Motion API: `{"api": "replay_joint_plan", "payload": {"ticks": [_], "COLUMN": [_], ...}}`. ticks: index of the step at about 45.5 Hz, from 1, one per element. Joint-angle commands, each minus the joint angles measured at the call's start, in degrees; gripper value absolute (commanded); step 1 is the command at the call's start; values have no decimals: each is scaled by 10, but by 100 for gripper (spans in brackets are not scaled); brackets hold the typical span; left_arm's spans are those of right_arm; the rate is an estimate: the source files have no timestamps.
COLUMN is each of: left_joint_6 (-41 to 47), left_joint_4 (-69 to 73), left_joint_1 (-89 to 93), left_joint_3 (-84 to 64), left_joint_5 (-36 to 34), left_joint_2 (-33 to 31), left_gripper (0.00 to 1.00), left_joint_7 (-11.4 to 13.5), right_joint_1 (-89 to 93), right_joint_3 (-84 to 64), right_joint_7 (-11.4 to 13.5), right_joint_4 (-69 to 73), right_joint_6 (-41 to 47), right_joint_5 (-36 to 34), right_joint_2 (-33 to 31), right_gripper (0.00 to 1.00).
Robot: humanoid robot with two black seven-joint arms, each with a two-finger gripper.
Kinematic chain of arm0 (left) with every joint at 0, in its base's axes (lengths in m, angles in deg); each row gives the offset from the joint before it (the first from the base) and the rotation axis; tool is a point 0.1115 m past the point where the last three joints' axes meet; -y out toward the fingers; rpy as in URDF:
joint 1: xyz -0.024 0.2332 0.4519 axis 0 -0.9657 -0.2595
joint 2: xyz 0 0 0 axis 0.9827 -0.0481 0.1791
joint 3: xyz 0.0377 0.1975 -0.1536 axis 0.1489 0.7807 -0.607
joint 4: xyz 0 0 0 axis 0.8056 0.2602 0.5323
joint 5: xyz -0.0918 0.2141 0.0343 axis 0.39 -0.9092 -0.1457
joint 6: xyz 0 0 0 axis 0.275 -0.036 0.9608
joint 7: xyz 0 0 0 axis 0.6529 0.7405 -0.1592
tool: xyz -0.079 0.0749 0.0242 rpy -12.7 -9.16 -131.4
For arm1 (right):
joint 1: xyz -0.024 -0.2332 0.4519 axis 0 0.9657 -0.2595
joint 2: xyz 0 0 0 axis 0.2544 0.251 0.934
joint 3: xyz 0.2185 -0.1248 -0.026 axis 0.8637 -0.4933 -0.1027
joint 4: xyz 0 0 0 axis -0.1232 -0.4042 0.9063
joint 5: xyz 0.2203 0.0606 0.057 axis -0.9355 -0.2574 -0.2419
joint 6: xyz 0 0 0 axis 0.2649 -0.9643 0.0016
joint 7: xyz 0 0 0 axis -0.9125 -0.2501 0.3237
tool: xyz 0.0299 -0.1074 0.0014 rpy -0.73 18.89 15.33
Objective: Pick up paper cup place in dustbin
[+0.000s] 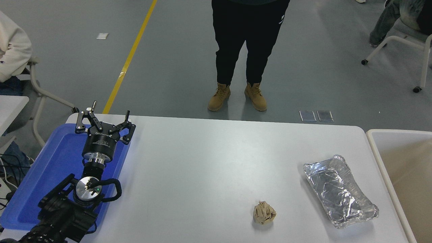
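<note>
The paper cup is out of view. The dustbin (374,141) stands against the table's right edge, with an off-white rim and beige inner walls; only its left part shows. My left gripper (109,113) is parked at the lower left over the blue tray, open and empty. My right arm and gripper are out of view.
A blue flat tray (57,158) lies at the table's left under my left arm. A crumpled brown paper ball (264,212) lies front centre-right. A crinkled silver foil tray (339,190) lies next to the dustbin. A person in tan boots (236,96) stands past the far edge.
</note>
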State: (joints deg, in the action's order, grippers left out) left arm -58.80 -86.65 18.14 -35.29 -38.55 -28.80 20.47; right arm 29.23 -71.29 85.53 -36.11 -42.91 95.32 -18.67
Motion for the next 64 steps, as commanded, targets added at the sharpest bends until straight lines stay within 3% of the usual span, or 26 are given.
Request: {"api": "replay_joint_plan", "payload": {"ticks": [1,29,30,31,33,35,37,54,64], "left_joint_6": [0,0,0,0,0,0,0,0,0], "left_joint_4": [0,0,0,0,0,0,0,0,0], "left_joint_1": [0,0,0,0,0,0,0,0,0], "left_joint_3": [0,1,0,0,0,0,0,0,0], "left_joint_5": [0,0,0,0,0,0,0,1,0], "left_joint_2": [0,-1,0,0,0,0,0,-1,-1], "left_gripper": [100,100,100,100,100,100,100,100,100], "left_joint_7": [0,0,0,0,0,0,0,1,1], "right_joint_1": [64,124,124,124,124,124,124,72,-31], "right_joint_3": [9,10,10,10,11,15,20,21,15], "right_joint_7": [0,0,0,0,0,0,0,-5,-4], "right_joint_4": [-17,-44,-44,-44,-44,-44,-44,-32,-29], "right_joint_6": [-41,-87,-87,-87,-87,-87,-86,-71,1], "right_joint_5": [-32,-67,-67,-67,-68,-74,-81,-81,-78], "right_joint_2": [46,128,128,128,129,129,129,142,157], "right_gripper": [0,0,3,18,63,76,100,100,100]}}
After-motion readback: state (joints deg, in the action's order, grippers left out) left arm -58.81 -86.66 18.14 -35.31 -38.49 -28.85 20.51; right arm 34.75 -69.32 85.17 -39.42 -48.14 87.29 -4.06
